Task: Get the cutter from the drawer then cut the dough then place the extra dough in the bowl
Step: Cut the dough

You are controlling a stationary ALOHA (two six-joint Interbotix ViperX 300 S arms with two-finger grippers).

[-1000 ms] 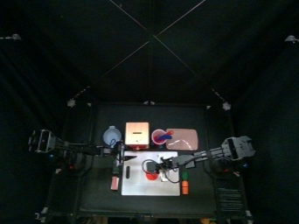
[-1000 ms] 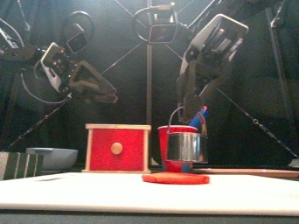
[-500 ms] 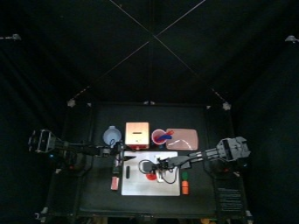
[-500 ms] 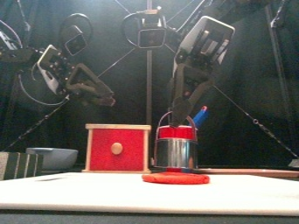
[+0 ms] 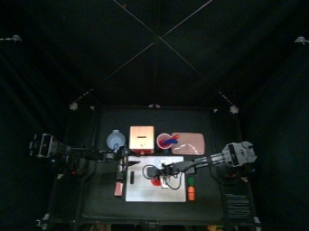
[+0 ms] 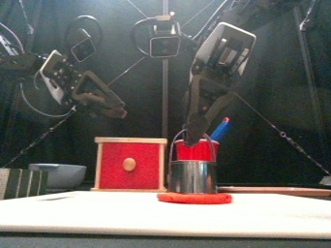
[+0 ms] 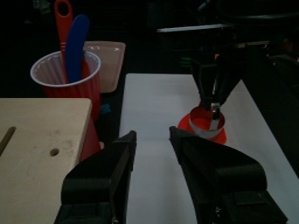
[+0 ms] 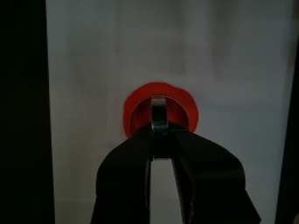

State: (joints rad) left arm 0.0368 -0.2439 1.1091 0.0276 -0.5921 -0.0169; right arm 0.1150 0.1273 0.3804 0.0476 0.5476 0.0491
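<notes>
**Cutter set on the dough, right pincer on its handle**

Your right gripper (image 8: pixel 158 129) is pinched almost closed on the wire handle of the metal cutter (image 6: pixel 195 176). The cutter stands upright on the red dough (image 6: pixel 195 198), which lies flat near the middle of the white cutting board (image 6: pixel 77 209). Your left gripper (image 7: pixel 152 134) hangs over the board's back left corner, jaws well apart and holding nothing. Just behind the board stand the wooden box (image 6: pixel 131 163) and the red cup (image 7: pixel 68 79). The blue-grey bowl (image 6: pixel 58 174) sits beyond the board's back left corner.
</notes>
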